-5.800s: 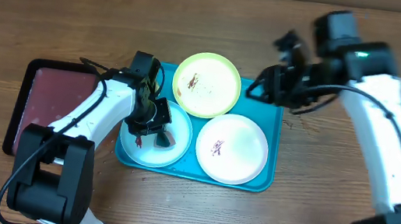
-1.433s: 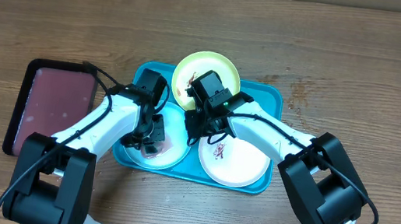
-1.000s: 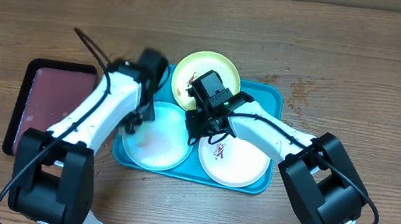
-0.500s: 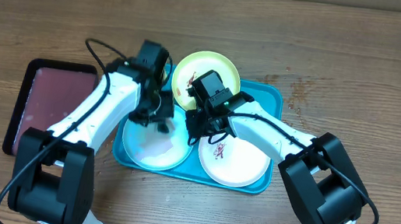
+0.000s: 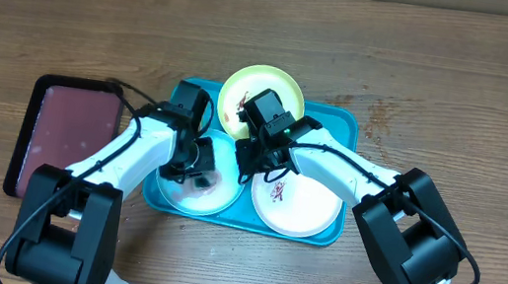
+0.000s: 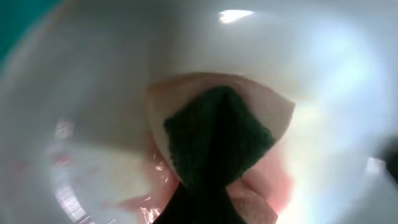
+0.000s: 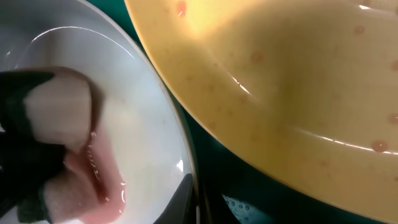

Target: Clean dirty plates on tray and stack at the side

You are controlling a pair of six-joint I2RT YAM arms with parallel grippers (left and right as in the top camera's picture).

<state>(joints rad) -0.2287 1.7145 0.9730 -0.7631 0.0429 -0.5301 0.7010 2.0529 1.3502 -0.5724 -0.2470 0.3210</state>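
Showing wrist-side only: sponge [image 6: 217,143], seemingly pink-stained, on pale plate [image 6: 93,74].

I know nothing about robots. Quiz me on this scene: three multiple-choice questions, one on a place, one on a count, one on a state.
1. Where is the dark-red rectangular tray? A) on the wooden table, beside the big turquoise plastic tray; B) on top of it; C) under a plate.
2. How many round plastic plates does the turquoise tray hold? A) one; B) five; C) three.
3. The left gripper is: A) open, empty; B) shut on a green-backed sponge on the pale blue plate; C) unseen.
Answers: 1A, it lies apart on the wood; 2C, pale yellow plate, pale blue, white plate; 3B, its wrist camera shows sponge on plate.
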